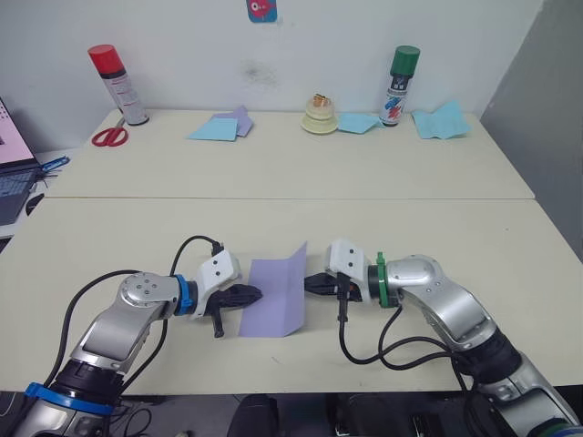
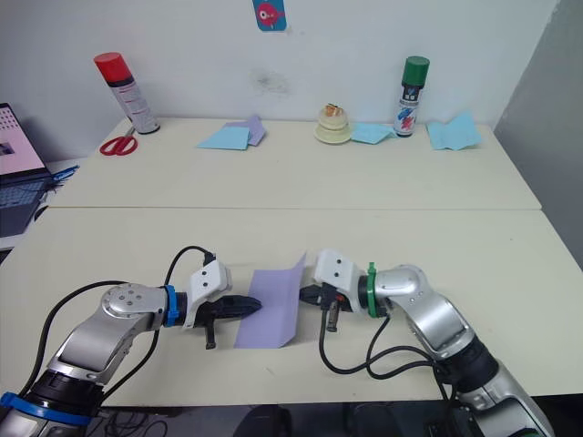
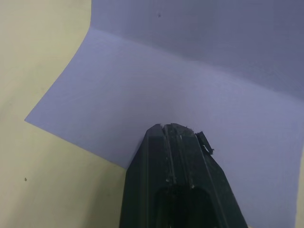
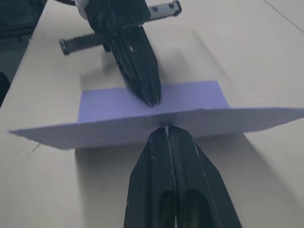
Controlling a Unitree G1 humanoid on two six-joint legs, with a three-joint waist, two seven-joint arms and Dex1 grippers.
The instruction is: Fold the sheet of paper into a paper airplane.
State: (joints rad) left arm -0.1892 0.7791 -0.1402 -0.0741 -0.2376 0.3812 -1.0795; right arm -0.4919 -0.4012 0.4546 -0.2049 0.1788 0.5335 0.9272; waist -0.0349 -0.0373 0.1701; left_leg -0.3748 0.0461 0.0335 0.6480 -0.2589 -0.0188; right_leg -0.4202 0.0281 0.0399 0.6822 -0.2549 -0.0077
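Observation:
The sheet of paper is lavender and lies near the table's front edge, between my two grippers. Its left part is flat on the table, and its right part stands up as a raised flap along a lengthwise crease. My left gripper is shut, and its tips rest on the flat part from the left. My right gripper is shut too, and its tips touch the outer side of the raised flap well above the crease. No paper airplane shape is formed.
Along the back wall stand a red-capped spray can, red scissors, light blue papers with a lavender scrap, a small cream bowl, a green-capped can and more blue paper. A laptop sits at far left.

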